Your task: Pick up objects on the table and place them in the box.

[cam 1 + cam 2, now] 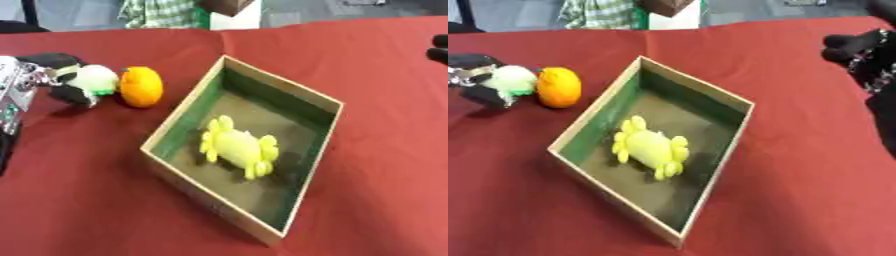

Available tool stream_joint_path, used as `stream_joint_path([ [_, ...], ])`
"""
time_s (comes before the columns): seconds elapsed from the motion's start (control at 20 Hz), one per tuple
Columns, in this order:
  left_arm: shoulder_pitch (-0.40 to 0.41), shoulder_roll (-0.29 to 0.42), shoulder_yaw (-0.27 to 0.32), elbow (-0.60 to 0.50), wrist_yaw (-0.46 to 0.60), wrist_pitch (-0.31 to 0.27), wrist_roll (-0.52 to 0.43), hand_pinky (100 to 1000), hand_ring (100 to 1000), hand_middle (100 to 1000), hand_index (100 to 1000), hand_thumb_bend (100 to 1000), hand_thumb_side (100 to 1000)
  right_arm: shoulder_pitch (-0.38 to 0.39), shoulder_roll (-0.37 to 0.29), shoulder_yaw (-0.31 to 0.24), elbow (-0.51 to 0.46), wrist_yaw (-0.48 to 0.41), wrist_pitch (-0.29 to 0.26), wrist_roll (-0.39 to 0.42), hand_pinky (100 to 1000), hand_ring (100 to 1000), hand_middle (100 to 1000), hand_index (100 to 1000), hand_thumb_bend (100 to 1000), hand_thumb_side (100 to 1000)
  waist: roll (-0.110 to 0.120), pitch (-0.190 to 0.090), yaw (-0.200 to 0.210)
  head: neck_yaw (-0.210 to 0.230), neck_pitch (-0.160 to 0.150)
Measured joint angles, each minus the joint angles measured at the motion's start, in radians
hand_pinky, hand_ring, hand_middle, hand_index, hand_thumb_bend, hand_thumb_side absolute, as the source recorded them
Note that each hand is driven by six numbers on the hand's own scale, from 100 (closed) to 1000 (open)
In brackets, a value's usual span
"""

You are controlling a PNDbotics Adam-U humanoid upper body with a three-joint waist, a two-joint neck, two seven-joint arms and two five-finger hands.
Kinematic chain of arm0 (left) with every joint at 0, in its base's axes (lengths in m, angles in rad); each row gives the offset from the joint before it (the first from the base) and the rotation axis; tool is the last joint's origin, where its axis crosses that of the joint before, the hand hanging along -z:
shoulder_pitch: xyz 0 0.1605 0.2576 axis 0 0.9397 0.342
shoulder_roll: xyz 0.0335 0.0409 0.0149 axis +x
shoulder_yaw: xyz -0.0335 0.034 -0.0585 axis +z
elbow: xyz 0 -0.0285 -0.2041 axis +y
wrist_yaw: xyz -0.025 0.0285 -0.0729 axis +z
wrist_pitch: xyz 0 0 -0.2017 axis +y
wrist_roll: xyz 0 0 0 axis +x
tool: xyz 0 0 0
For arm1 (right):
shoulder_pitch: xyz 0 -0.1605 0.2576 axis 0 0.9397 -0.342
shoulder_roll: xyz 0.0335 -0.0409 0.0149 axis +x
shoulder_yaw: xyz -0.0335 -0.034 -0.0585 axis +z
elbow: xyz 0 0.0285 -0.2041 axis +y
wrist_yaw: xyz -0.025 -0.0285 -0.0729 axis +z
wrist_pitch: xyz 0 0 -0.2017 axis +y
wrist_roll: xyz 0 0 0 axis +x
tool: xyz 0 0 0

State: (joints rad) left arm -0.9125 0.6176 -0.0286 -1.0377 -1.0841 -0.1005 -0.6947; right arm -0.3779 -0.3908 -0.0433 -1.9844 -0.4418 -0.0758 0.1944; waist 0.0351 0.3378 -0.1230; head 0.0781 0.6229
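Nearest you sits the box (325, 131), its near corner pointing toward you on the red table (87, 210). Inside it, on the floor of the box, lies a yellow-green toy (238, 148) with small knobby limbs. Your left hand (54, 80) is at the far left with its fingers curled round a pale green ball (94, 78). That ball touches an orange (141, 86) just beside it, which rests on the cloth well left of the box. Your right hand (852, 44) shows at the right edge; you cannot tell whether its fingers are spread or curled.
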Motion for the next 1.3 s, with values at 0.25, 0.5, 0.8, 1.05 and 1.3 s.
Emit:
stream_joint_path([
  [0.25, 0.0, 0.007, 0.001, -0.017, 0.04, -0.011, -0.04, 687, 799, 812, 909, 161, 699, 0.0, 0.0, 0.0, 0.0, 0.0, 0.006, -0.004, 853, 806, 570, 914, 100, 668, 0.001, -0.005, 0.002, -0.001, 0.0],
  [0.5, 0.0, 0.009, 0.006, -0.031, 0.063, -0.005, -0.051, 671, 786, 790, 868, 100, 659, 0.0, 0.0, 0.0, 0.0, 0.0, 0.009, -0.008, 854, 806, 570, 914, 100, 669, 0.002, -0.008, 0.006, -0.002, 0.0],
  [0.8, 0.001, 0.012, 0.013, -0.077, 0.101, 0.007, -0.036, 656, 770, 770, 841, 100, 533, 0.0, 0.0, 0.0, 0.0, 0.0, 0.011, -0.009, 853, 806, 570, 914, 100, 671, 0.002, -0.01, 0.008, -0.006, 0.0],
  [1.05, 0.001, 0.017, 0.013, -0.163, 0.104, 0.014, -0.016, 661, 774, 780, 868, 100, 540, 0.0, 0.0, 0.0, 0.0, 0.0, 0.009, -0.01, 853, 807, 570, 913, 100, 672, 0.0, -0.012, 0.011, -0.01, 0.001],
  [1.3, 0.001, 0.018, 0.006, -0.211, 0.097, 0.012, -0.043, 677, 793, 812, 912, 100, 597, 0.0, 0.0, 0.0, 0.0, 0.0, 0.009, -0.01, 854, 808, 570, 914, 100, 669, 0.0, -0.012, 0.01, -0.01, 0.001],
])
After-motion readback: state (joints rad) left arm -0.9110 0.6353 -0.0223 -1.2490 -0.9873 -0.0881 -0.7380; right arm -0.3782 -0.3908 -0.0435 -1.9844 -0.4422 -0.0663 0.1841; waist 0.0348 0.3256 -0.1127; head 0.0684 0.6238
